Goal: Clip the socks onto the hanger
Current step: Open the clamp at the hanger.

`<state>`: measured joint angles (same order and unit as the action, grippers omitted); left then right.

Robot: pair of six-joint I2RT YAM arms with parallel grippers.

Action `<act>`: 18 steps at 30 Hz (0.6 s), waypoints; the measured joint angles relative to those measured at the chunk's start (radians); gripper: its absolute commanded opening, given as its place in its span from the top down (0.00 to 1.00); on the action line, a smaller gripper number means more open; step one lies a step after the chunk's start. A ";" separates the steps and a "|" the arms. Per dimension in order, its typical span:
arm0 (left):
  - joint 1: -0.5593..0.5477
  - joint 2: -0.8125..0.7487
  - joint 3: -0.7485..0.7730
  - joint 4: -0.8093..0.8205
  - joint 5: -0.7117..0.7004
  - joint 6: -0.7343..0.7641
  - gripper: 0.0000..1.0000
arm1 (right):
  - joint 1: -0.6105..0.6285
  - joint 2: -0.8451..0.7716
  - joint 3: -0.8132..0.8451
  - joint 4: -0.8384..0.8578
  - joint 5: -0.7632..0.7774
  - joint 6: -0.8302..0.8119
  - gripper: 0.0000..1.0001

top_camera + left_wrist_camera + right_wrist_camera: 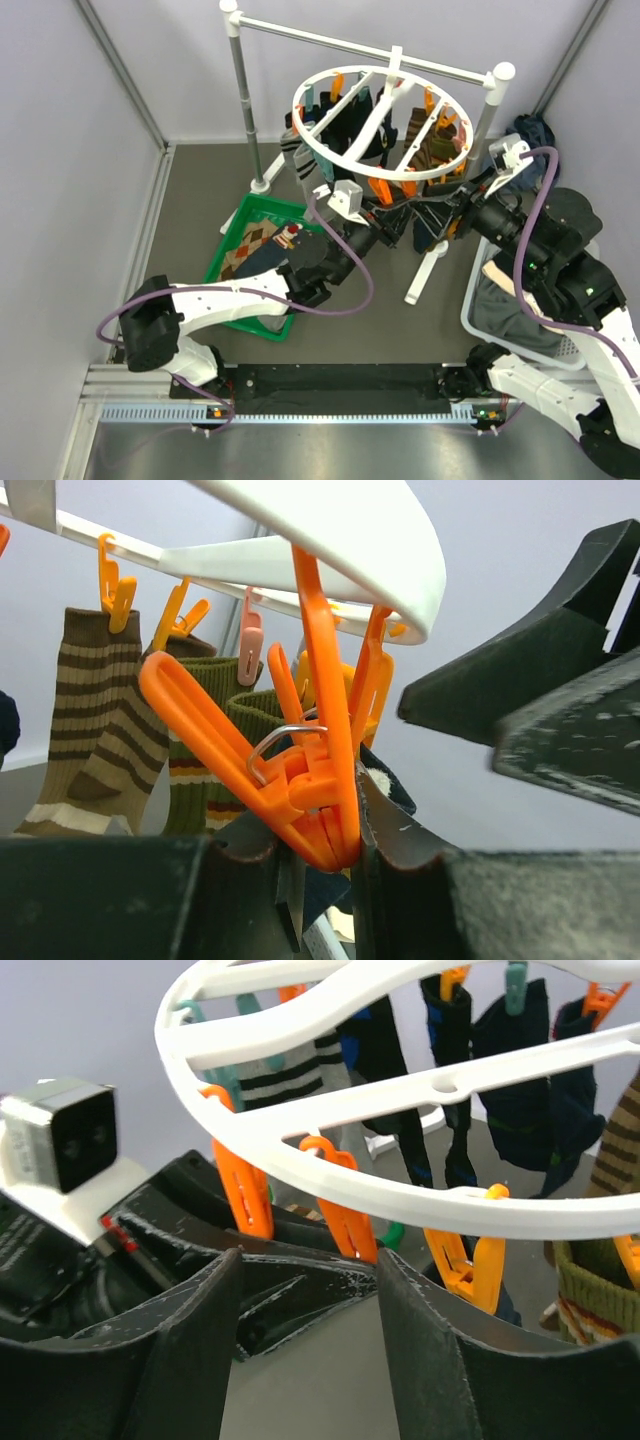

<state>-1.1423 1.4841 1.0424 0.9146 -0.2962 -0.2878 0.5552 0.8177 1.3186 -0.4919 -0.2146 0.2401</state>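
Note:
The white ring hanger point(312, 138) hangs from the rail with several socks point(345, 125) clipped under it. My left gripper point(385, 222) is raised to the ring's near edge. In the left wrist view it point(325, 845) is shut on an orange clip, and the closed tip of the clip point(320, 780) sits between the fingers. My right gripper point(452, 215) is open beside it. In the right wrist view its fingers point(190, 1340) stand wide apart just below another orange clip point(345, 1222) and hold nothing. More socks point(262, 245) lie in the green tray.
The green tray point(228, 228) lies on the table at the left, under my left arm. The white-and-grey rail stand point(240, 90) carries the hanger. A white lattice basket point(470, 300) with a dark cloth bundle point(510, 320) stands at the right. Grey walls close in both sides.

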 measured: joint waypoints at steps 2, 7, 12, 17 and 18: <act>-0.020 0.007 0.015 -0.010 -0.037 0.031 0.87 | 0.000 -0.006 -0.016 0.008 0.019 0.005 0.50; -0.057 0.033 0.045 -0.030 -0.106 0.092 0.87 | 0.000 -0.008 -0.045 0.026 0.055 0.016 0.54; -0.091 0.074 0.090 -0.059 -0.176 0.159 0.88 | 0.000 -0.012 -0.067 0.048 0.082 0.026 0.54; -0.111 0.093 0.108 -0.070 -0.217 0.200 0.88 | 0.000 -0.026 -0.101 0.071 0.129 0.045 0.57; -0.114 0.097 0.113 -0.071 -0.222 0.208 0.88 | 0.000 -0.029 -0.108 0.078 0.143 0.050 0.58</act>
<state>-1.2560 1.5806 1.1553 0.8440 -0.5179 -0.0799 0.5552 0.7883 1.2102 -0.4137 -0.0711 0.2901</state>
